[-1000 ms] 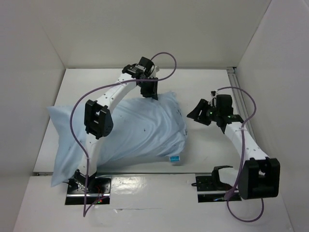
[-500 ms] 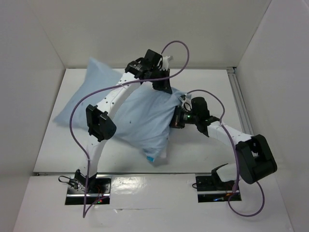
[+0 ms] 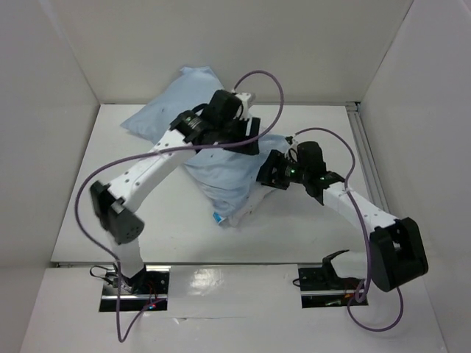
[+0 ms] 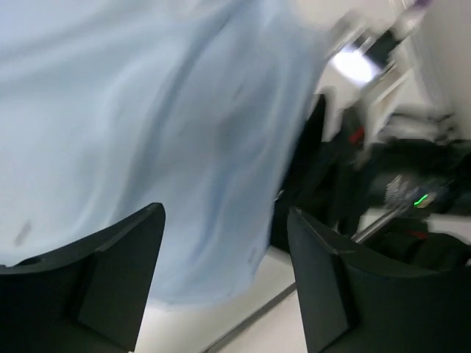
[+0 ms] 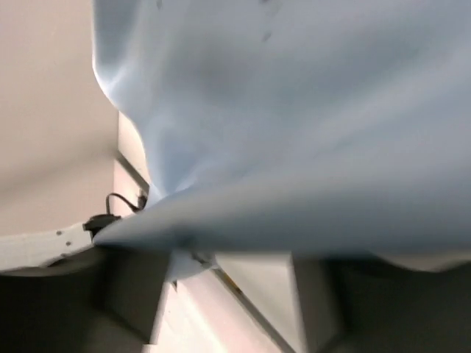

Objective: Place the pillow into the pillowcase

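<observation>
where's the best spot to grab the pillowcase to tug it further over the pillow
Probably the loose hem at the lower end of the pillowcase, coming from the near right: it sits tilted with that end down, and the white pillow pokes out there.

White table (image 3: 316, 235), matt, boxed in by a plain back wall (image 3: 243, 44), left wall (image 3: 37, 147) and right wall (image 3: 427, 132). Silver right rail (image 3: 363, 147) along the table's right edge; near rail (image 3: 235, 262) along its front edge. Glossy white board (image 3: 235, 305), reflective, lying just in front of the near rail.
</observation>
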Robot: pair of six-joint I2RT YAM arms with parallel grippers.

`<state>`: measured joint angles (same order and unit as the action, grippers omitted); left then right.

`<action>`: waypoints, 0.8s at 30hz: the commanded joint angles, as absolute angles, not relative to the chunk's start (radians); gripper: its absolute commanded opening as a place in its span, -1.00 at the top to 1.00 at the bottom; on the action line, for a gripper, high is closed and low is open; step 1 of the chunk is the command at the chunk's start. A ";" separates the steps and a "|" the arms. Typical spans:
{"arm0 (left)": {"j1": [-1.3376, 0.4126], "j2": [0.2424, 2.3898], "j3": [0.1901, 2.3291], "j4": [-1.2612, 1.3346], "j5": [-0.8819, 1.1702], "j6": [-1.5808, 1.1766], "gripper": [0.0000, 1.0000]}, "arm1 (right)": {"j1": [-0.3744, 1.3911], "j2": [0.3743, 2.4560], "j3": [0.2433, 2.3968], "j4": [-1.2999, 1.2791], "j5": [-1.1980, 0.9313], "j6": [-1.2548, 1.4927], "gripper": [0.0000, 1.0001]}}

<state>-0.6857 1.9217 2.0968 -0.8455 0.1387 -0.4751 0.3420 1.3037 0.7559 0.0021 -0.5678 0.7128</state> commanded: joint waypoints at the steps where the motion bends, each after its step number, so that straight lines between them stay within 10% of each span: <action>1: -0.761 1.615 1.865 -0.868 -0.220 -0.477 -0.58 | 0.331 1.175 0.811 -0.219 -0.413 0.615 -0.52; 9: -1.057 1.286 1.197 -0.691 -0.497 -0.698 -0.64 | 0.290 0.863 0.755 -0.575 -0.134 0.623 -0.81; 24: -1.123 1.361 0.928 -0.502 -0.655 -0.792 -0.63 | 0.290 0.790 0.784 -0.675 -0.069 0.644 -0.83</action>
<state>-1.1202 1.3533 0.9382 -0.5957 -0.6014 -0.7895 0.2939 0.7845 0.7509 -0.6594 -0.0887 0.6456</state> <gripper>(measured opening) 0.833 0.915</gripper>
